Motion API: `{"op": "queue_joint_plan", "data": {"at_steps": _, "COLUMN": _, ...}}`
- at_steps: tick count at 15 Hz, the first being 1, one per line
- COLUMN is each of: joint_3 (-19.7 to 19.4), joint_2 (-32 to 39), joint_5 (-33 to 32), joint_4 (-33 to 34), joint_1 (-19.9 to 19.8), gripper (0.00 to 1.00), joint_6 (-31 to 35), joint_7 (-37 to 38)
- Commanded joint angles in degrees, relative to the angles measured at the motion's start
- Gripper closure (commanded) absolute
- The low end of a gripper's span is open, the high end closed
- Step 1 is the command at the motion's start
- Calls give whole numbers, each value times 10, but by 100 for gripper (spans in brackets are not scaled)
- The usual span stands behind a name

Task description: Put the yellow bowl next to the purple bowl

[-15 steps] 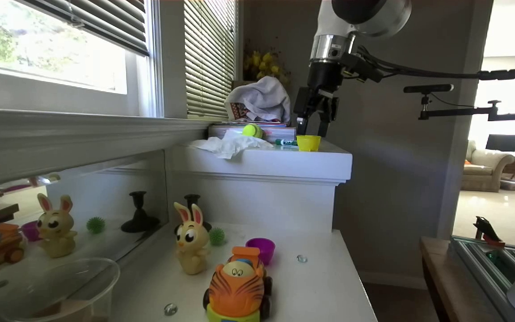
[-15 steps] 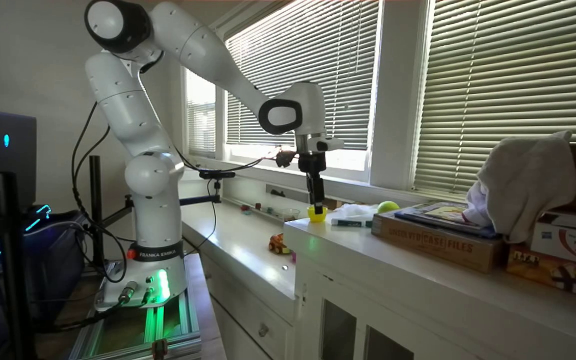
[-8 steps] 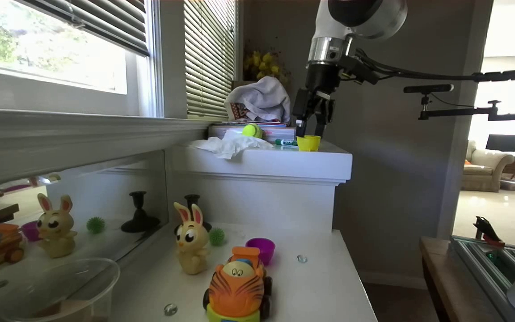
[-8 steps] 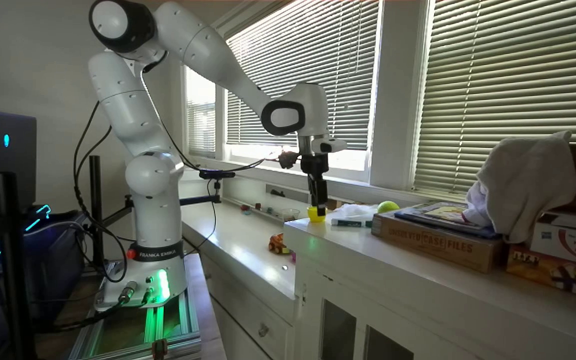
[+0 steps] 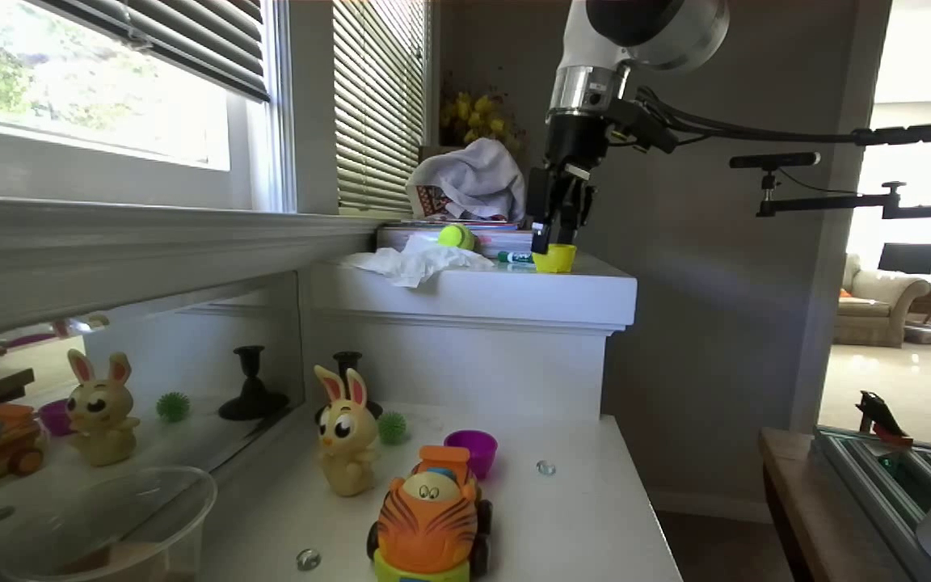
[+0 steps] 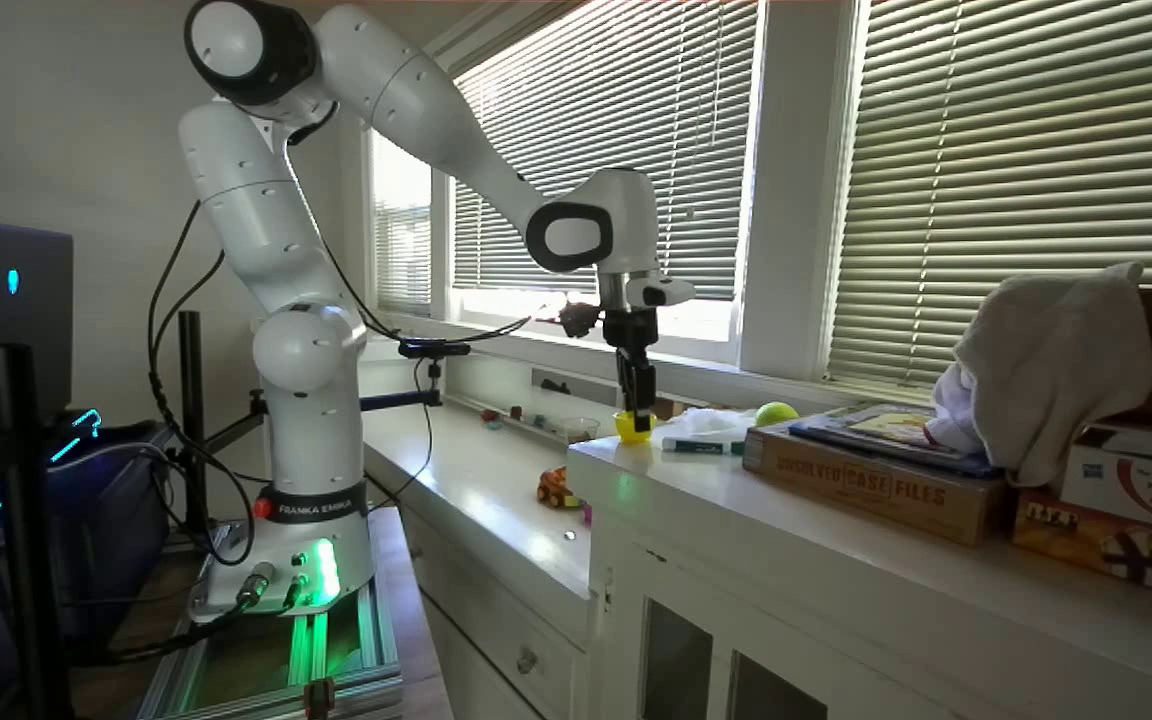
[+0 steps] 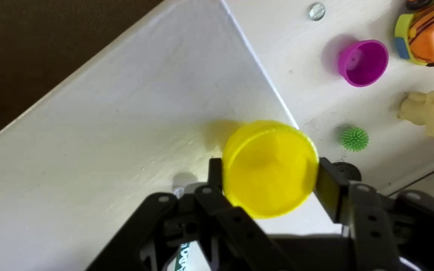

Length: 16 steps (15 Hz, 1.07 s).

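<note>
The yellow bowl (image 7: pixel 269 173) sits upright on the raised white ledge (image 5: pixel 473 295), close to its edge, with its opening facing up. My gripper (image 7: pixel 269 168) is shut on it, one finger pressed to each side of its outer wall. In an exterior view the yellow bowl (image 5: pixel 556 259) appears still at ledge height, below the dark gripper (image 5: pixel 556 242). The purple bowl (image 7: pixel 364 63) stands on the lower white counter, beyond the ledge's edge. An exterior view shows the purple bowl (image 5: pixel 472 453) behind the toy car, which covers part of it.
Around the purple bowl are the orange tiger car (image 5: pixel 429 521), a cream bunny figure (image 5: pixel 346 453), a green spiky ball (image 7: pixel 354 139) and a glass gem (image 5: pixel 545 467). On the ledge lie a marker (image 6: pixel 701 446), crumpled tissue (image 5: pixel 425 260), a yellow-green ball (image 5: pixel 456 236) and boxes (image 6: pixel 876 480).
My fingers have come together onto the yellow bowl, which has shifted slightly. The arm moved a little toward the window side in an exterior view. The purple bowl has stayed put.
</note>
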Motion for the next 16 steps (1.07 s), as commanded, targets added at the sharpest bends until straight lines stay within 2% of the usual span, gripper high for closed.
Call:
{"op": "queue_joint_plan", "data": {"at_steps": 1, "joint_3": 8, "joint_2": -21, "joint_5": 22, "joint_4": 9, "joint_1": 19, "gripper": 64, "joint_6": -19, "joint_7": -15}}
{"op": "queue_joint_plan", "data": {"at_steps": 10, "joint_3": 43, "joint_2": -12, "joint_5": 57, "joint_4": -5, "joint_1": 94, "gripper": 64, "joint_6": 5, "joint_7": -29}}
{"op": "queue_joint_plan", "data": {"at_steps": 14, "joint_3": 51, "joint_2": 17, "joint_5": 46, "joint_4": -22, "joint_1": 101, "gripper": 64, "joint_6": 40, "joint_7": -31}}
{"op": "queue_joint_plan", "data": {"at_steps": 16, "joint_3": 61, "joint_2": 39, "joint_5": 29, "joint_4": -38, "joint_1": 96, "gripper": 64, "joint_6": 89, "joint_7": -23}}
